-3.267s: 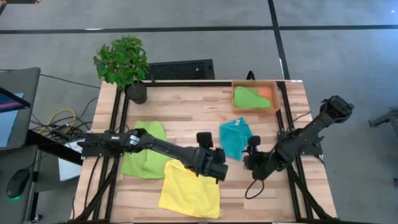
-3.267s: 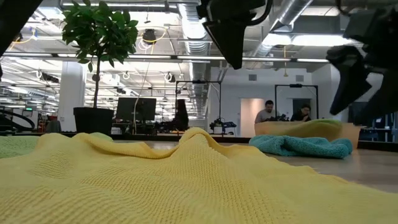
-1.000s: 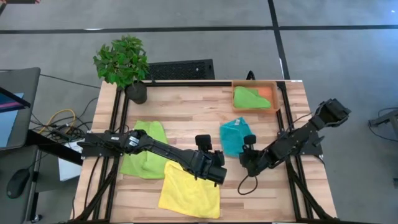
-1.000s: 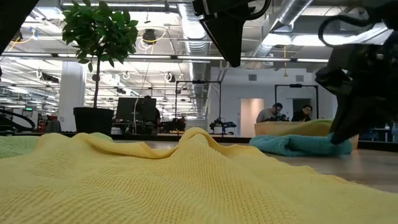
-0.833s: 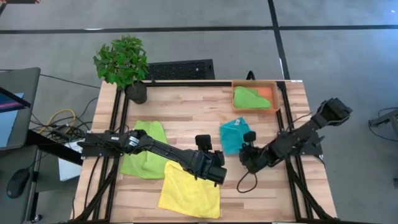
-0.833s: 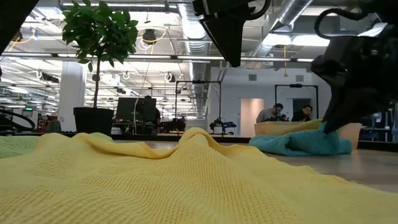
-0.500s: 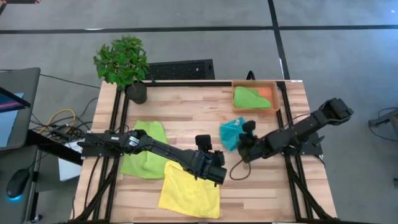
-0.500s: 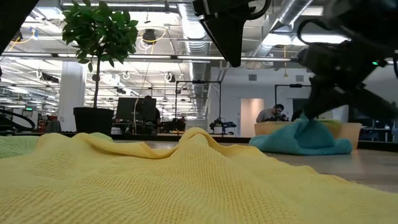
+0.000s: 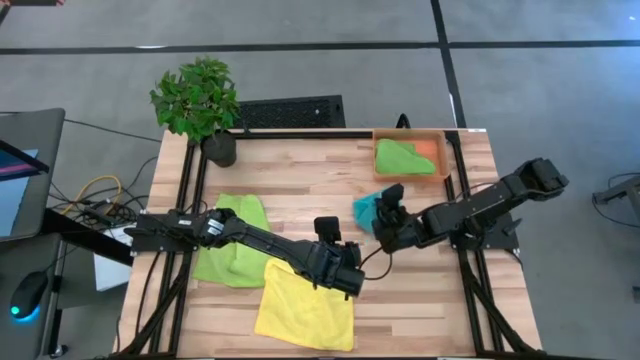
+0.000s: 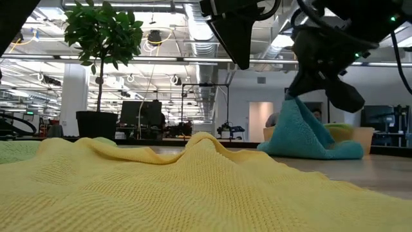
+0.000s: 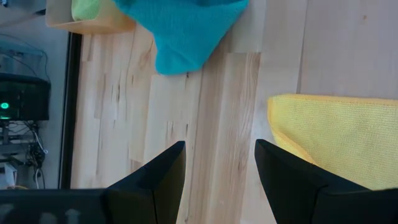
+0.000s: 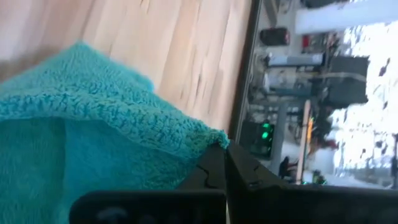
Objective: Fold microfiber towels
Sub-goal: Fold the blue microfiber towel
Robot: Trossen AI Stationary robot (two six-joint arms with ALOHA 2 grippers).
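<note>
Teal towel, frame centre-right: one edge pinched shut in right gripper, lifted off table. Left gripper open, idle above yellow towel, lower centre. Advice: carry edge straight across, aligning corners before release

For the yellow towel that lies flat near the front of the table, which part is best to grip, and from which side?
Probably a corner: the yellow towel lies spread flat, so edges and corners are the only thin, liftable parts. The open left hand hovers over its upper right corner, so come straight down there.
</note>
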